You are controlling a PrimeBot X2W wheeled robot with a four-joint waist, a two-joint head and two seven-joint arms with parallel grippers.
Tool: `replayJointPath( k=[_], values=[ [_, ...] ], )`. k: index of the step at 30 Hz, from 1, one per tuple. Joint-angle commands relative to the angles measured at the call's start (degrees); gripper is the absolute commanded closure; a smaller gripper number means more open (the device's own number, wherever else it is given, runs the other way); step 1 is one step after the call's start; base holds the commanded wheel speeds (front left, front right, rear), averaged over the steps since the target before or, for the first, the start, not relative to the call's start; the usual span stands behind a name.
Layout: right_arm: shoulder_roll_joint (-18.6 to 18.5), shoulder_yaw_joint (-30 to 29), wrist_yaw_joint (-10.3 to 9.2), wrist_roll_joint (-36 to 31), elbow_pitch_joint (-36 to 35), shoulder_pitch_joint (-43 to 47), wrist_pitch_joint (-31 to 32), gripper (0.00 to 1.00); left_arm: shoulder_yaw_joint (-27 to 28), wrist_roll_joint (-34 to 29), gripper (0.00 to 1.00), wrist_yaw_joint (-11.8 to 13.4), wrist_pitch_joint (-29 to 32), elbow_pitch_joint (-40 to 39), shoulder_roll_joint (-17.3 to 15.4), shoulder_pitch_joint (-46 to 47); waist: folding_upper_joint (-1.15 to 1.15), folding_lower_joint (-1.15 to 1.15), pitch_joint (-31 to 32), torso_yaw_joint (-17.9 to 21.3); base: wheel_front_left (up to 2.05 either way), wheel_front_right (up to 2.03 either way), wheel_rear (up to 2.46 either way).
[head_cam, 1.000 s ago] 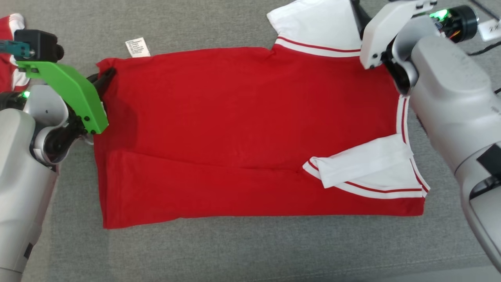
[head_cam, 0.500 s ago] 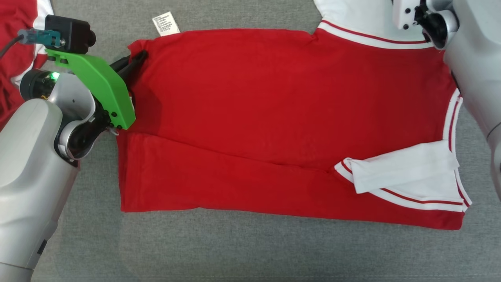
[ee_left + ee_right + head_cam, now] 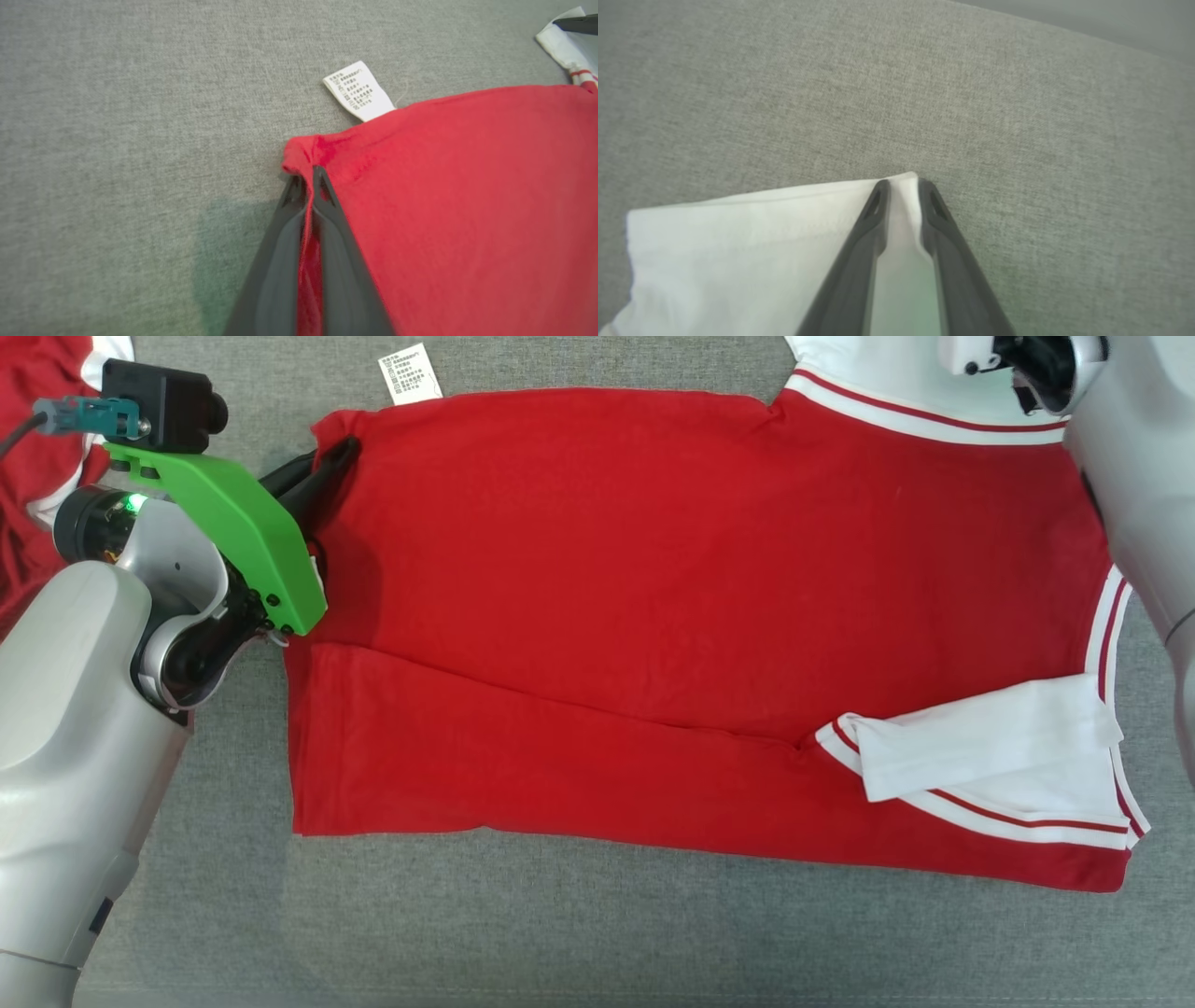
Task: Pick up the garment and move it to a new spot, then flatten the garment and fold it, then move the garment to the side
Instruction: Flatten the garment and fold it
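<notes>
At the far left edge of the head view, a second red-and-white garment point(image 3: 42, 373) lies bunched on the grey fabric surface point(image 3: 560, 924). To its right, the left gripper point(image 3: 331, 462) is clamped on the far left corner of the red shirt point(image 3: 653, 597), with a strip of red cloth pinched between its fingers point(image 3: 275, 270). A white label point(image 3: 409, 375) sticks out from the shirt's far edge near that corner. The shirt lies spread flat across the middle of the surface, with one folded sleeve point(image 3: 980, 747), white, lying over its near right part. At the far right, the right gripper point(image 3: 901, 184) straddles the corner of the far sleeve point(image 3: 738, 242). Its fingertips stand slightly apart, and I cannot tell whether they pinch the cloth.
</notes>
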State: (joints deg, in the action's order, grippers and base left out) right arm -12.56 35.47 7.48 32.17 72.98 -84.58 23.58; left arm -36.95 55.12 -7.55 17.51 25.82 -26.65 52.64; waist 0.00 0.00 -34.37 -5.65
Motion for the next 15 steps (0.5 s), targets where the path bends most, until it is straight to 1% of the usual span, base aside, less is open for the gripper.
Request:
replayJointPath(
  k=[1,9,15],
  values=[
    [0.05,0.87,0.01,-0.36,1.59,3.19,0.38,1.00,-0.25,0.34,1.00,0.13,-0.40,1.04,-0.18,0.38,0.00,0.00,0.23,0.12,0.00,0.00,0.00],
    [-1.09,1.19,-0.04,0.02,-0.14,4.18,-8.73,1.00,-0.57,-0.21,1.00,0.13,-4.63,3.34,-0.83,-0.79,0.00,0.00,2.93,1.47,0.00,0.00,0.00],
    [-1.78,1.87,-0.04,1.45,-2.70,8.12,-17.00,1.00,-0.64,-0.87,1.00,0.13,-8.85,4.53,-1.08,-2.90,0.00,0.00,6.84,2.90,0.00,0.00,0.00]
  ],
)
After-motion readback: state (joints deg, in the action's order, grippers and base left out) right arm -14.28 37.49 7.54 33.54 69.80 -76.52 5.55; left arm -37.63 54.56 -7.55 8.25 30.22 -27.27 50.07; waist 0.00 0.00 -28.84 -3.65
